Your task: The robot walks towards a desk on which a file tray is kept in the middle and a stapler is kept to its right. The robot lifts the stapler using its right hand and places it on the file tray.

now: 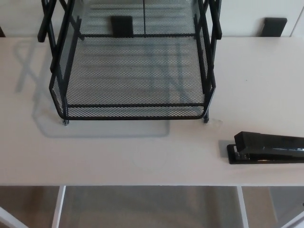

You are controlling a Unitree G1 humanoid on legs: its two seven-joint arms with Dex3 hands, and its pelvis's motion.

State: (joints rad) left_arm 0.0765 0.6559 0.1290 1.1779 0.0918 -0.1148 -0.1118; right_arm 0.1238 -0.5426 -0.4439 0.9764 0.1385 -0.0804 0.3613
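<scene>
Robot hand, right: not in my view; no finger or forearm shows, so I cannot tell whether its fingers are apart or together; it holds nothing that I can see.
Robot hand, left: also out of view; I cannot tell its state either.
Stapler (268, 148): lying flat on the table (118, 156), to the right of the file tray (135, 117) and nearer to me than its front rim, well apart from it; its long body runs across the picture and its right end is cut off by the edge of the view.
File tray: black wire mesh, standing in the middle toward the back of the table; the lower shelf is bare; posts rise at both sides and run out of the top of the view.
Stapler at view's edge: I judge that the right robot hand may close on a part I cannot watch; an off-centre grasp could let the long body tip or swing.
Table edge: the stapler lies near the front edge; a nudge from a descending finger could slide it toward that edge and off.
Tray rim and posts: they stand in the carry path; carried too low, the stapler could strike the rim or push the tray out of place.
</scene>
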